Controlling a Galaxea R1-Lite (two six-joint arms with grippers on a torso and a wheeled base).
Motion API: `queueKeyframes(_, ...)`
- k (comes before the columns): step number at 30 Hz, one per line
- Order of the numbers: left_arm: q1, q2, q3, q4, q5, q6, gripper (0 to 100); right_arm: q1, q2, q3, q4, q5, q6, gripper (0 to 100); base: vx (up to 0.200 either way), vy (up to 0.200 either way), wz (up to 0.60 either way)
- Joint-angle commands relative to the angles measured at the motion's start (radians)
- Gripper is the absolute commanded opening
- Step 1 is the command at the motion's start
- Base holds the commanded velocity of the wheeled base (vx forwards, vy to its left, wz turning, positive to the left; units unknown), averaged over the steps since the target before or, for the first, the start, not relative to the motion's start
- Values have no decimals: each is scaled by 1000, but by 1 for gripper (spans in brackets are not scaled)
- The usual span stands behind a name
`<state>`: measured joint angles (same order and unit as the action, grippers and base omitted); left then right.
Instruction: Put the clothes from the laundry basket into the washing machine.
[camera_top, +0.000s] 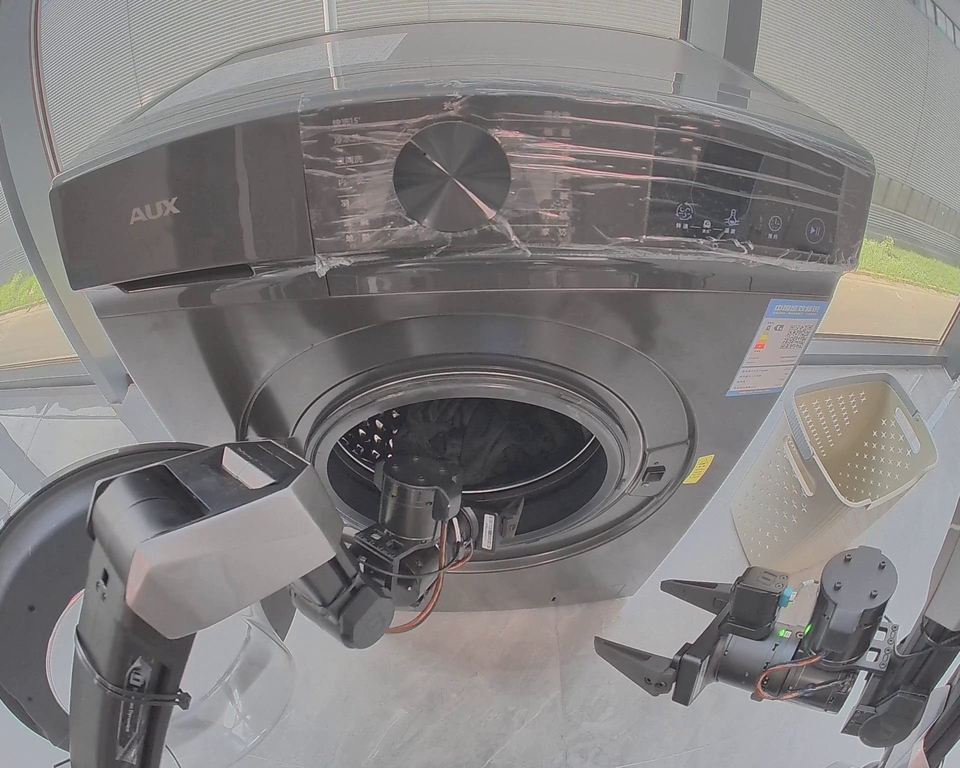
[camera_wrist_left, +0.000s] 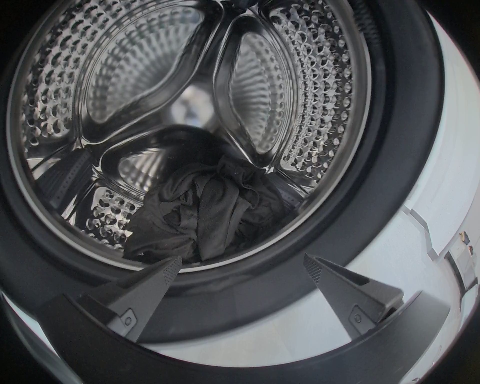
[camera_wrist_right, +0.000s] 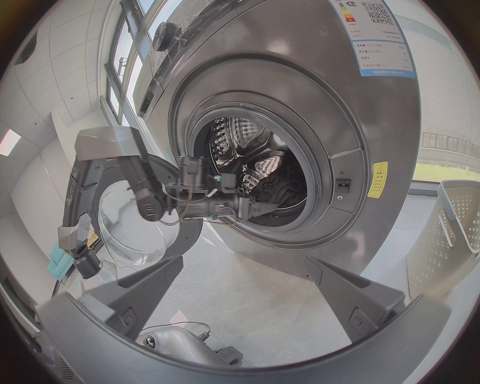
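The grey washing machine stands with its round opening uncovered. A crumpled heap of dark clothes lies at the bottom of the steel drum; the same dark clothes show through the opening. My left gripper is at the opening's lower rim, pointing into the drum, open with nothing between its fingers. My right gripper hangs low over the floor in front of the machine's right side, open and holding nothing. The cream laundry basket stands upright on the floor to the right of the machine and looks empty.
The machine's door is swung open to the left, beside my left arm, its glass bowl facing out. Pale tiled floor lies in front of the machine. Windows run behind and to the right.
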<state>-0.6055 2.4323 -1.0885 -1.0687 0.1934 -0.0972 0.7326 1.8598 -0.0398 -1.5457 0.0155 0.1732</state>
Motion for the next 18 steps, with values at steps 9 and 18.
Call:
queueKeyframes(9, -157, -320, 475, -241, -3, -7, 100, 2, -2, 23, -1, -2, -1, 100, 0, 0, 0)
queueKeyframes(18, -169, -546, 627, -289, 32, -81, 100, -35, -53, 15, -2, -105, 0, 100, 0, 0, 0)
